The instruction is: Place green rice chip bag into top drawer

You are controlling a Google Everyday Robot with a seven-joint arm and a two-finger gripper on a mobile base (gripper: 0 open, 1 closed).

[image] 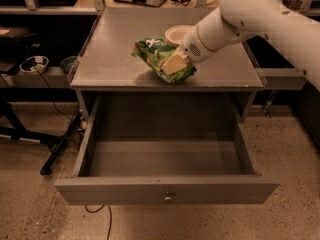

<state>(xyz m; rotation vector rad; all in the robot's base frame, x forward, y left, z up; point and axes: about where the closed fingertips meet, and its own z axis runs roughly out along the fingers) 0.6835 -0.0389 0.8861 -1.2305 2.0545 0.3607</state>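
The green rice chip bag point(157, 56) is held just above the grey cabinet top point(115, 59), near its front edge and about at the centre. My gripper point(173, 64) is closed on the bag's right half, at the end of the white arm point(250, 14) that reaches in from the upper right. It covers part of the bag. The top drawer point(165, 189) stands pulled fully out below the cabinet top, with its brass knob point(167, 199) on the front panel. Nothing shows inside the drawer.
A white round bowl point(176, 33) stands on the cabinet top just behind the bag, partly hidden by my arm. Shelves with cables and a small dish point(34, 64) are at the left. A black stand leg point(60, 144) lies on the floor left of the drawer.
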